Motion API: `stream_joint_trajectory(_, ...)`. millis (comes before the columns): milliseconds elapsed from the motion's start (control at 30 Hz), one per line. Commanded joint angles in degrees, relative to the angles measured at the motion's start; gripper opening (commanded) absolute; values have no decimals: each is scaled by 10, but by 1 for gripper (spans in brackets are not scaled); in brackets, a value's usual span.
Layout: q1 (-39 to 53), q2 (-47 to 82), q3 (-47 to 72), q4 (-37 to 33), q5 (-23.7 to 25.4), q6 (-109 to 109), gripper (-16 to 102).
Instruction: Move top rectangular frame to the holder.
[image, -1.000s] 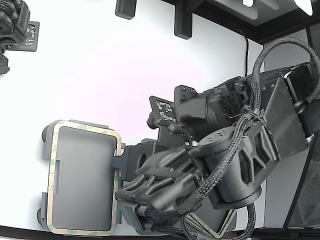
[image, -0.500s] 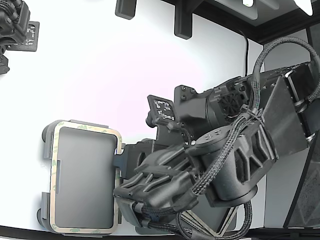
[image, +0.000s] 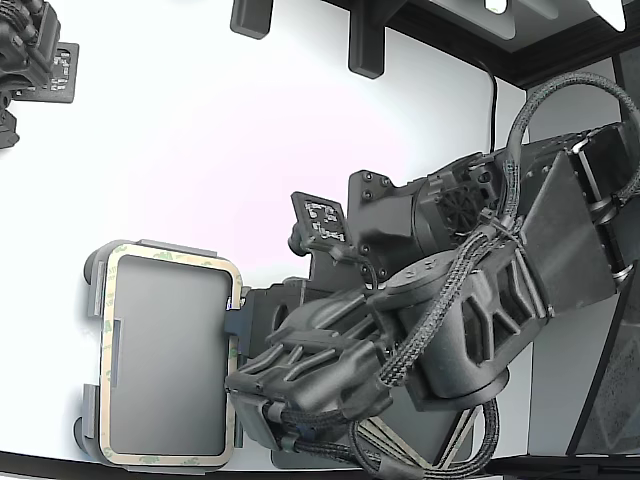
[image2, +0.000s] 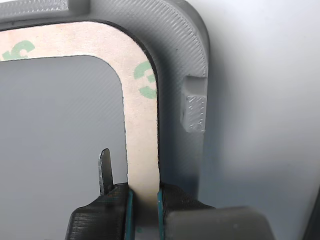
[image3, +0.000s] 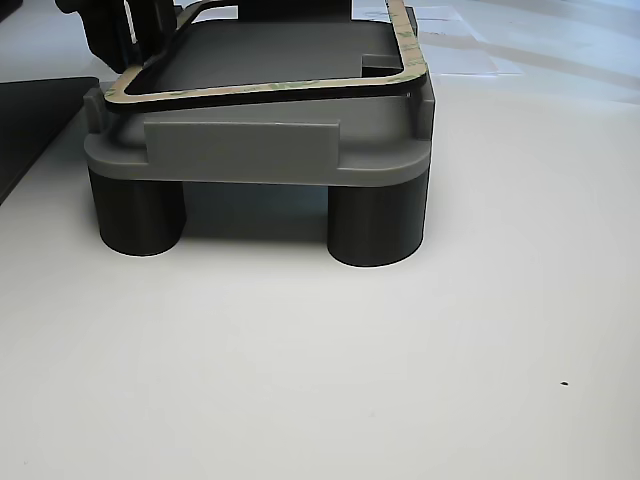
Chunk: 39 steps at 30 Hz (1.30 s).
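So the gripper (image2: 143, 200) has its two fingers pinched tight on one long side of the top rectangular frame (image2: 141, 130), one finger on the inner edge and one on the outer edge, with the beige strip squeezed right between the teal pads. Straight out ahead of the fingertips the frame runs along and then curves round a corner, with a bit of green mottling showing there. The frame sits on the holder (image2: 187, 60), whose grey raised lip and a little side notch lie just outside the outer finger. In the exterior view the frame (image: 170, 265) lines up over the holder (image: 92, 270) at the far end of the arm. From the low other view the frame (image3: 300, 88) lies along the holder's (image3: 250, 150) top rim on the white table (image3: 400, 380), the far edge looks a touch raised.
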Motion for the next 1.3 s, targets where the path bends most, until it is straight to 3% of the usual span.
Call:
stream_joint_trajectory(0, -10, 19, -8, -4, -2, 1, -12)
stream_joint_trajectory(1267, -11, 19, 0, -17, -15, 19, -12)
